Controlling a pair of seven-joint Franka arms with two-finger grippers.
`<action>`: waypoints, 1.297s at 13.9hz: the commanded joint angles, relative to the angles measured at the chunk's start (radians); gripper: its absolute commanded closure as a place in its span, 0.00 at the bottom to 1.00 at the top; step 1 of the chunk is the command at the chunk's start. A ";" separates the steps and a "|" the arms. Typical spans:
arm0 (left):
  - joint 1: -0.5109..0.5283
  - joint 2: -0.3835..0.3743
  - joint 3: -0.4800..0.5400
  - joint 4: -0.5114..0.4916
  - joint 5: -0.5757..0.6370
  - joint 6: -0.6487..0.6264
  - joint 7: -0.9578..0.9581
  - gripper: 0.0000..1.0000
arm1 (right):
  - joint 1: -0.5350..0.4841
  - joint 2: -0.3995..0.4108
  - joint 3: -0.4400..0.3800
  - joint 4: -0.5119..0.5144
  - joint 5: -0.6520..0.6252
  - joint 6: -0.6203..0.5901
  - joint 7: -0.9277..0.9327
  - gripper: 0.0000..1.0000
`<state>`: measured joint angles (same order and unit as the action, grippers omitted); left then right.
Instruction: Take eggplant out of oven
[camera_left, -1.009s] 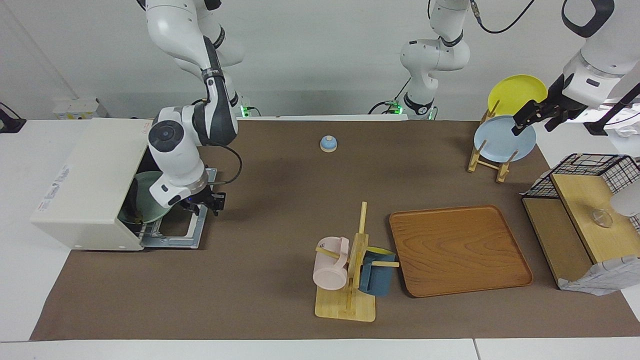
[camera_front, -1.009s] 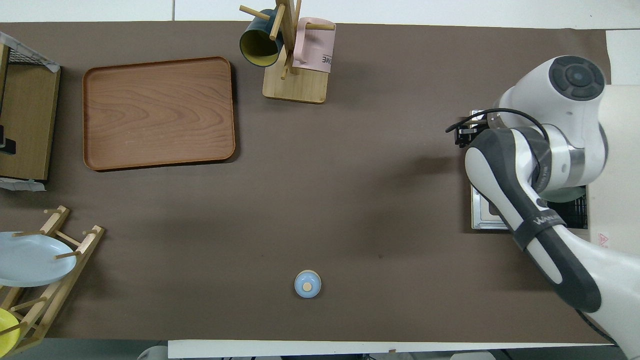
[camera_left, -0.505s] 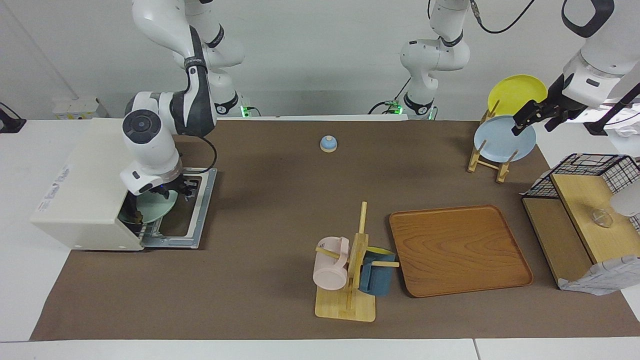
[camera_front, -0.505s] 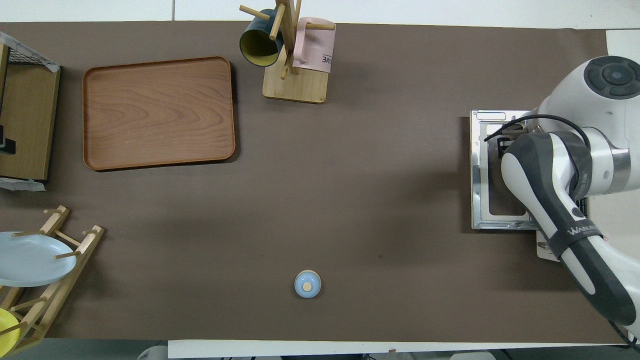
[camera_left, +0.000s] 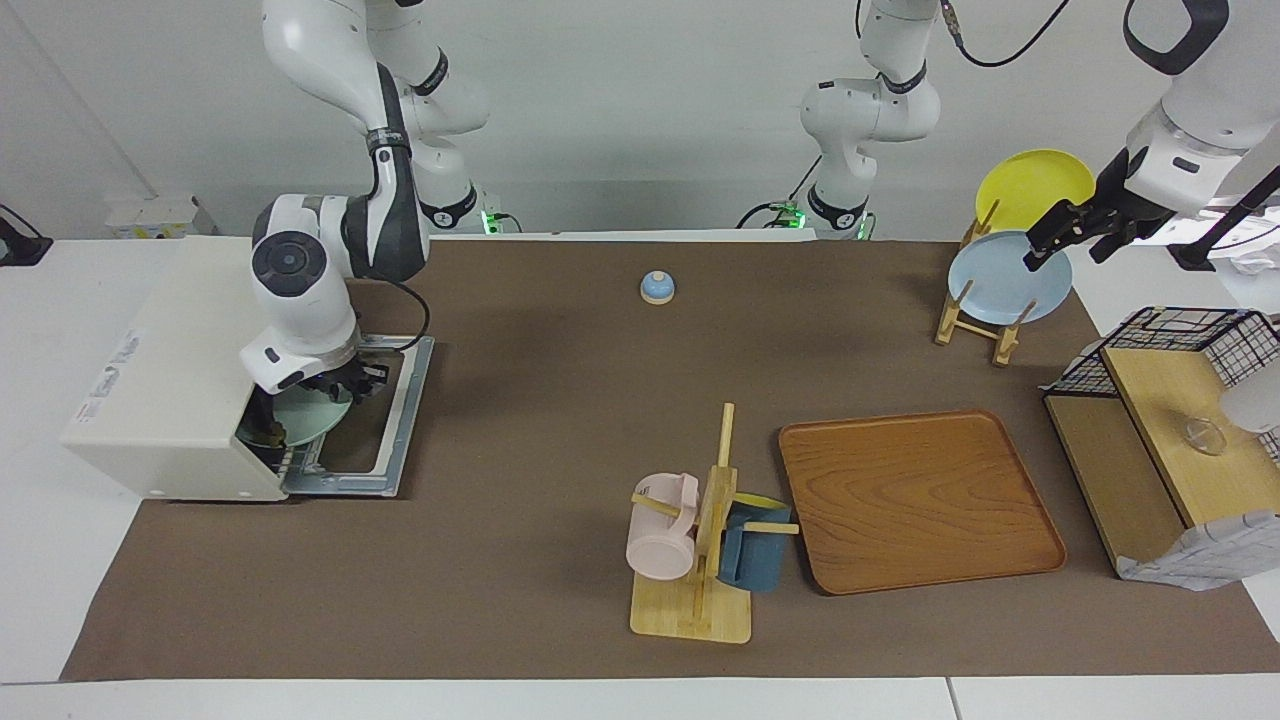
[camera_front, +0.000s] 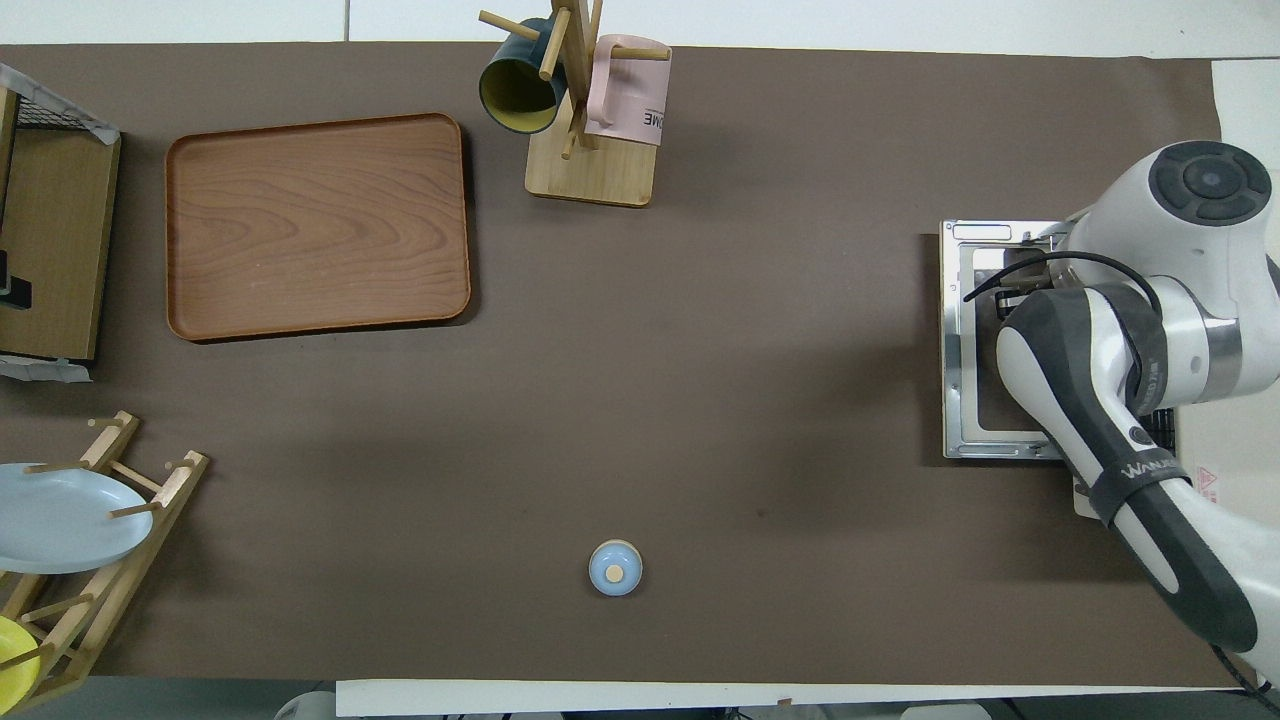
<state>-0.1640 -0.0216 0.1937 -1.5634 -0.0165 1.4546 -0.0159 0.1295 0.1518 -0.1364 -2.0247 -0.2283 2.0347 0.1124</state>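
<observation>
The off-white oven (camera_left: 170, 350) stands at the right arm's end of the table, its door (camera_left: 398, 415) folded down flat on the mat. A pale green plate (camera_left: 310, 418) sits in its mouth. A dark shape (camera_left: 263, 425) at the plate's inner edge may be the eggplant; most of it is hidden. My right gripper (camera_left: 352, 383) is at the oven's mouth, low over the plate. In the overhead view the right arm covers the plate, and only the oven top (camera_front: 1235, 440) and door (camera_front: 960, 340) show. My left gripper (camera_left: 1062, 238) waits in the air by the plate rack.
A wooden plate rack (camera_left: 975, 320) holds a blue and a yellow plate. A wooden tray (camera_left: 915, 500), a mug tree (camera_left: 700, 560) with a pink and a blue mug, a small blue bell (camera_left: 656, 288) and a shelf with a wire basket (camera_left: 1170, 440) are on the mat.
My right gripper has moved from over the open door's outer edge in to the oven's mouth, over the green plate. The left arm has not moved.
</observation>
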 joint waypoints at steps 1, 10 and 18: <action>0.003 -0.014 0.001 -0.010 -0.003 -0.013 0.010 0.00 | 0.024 -0.021 0.009 0.000 -0.040 0.004 -0.019 1.00; 0.040 -0.014 0.006 -0.012 0.001 0.003 0.013 0.00 | 0.473 0.325 0.023 0.588 0.148 -0.340 0.579 1.00; 0.069 -0.029 0.009 -0.046 0.009 0.009 0.005 0.00 | 0.627 0.643 0.129 0.882 0.202 -0.156 0.993 0.93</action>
<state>-0.0913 -0.0229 0.2041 -1.5666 -0.0161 1.4555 -0.0159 0.7475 0.7548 -0.0114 -1.1962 -0.0478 1.8519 1.0528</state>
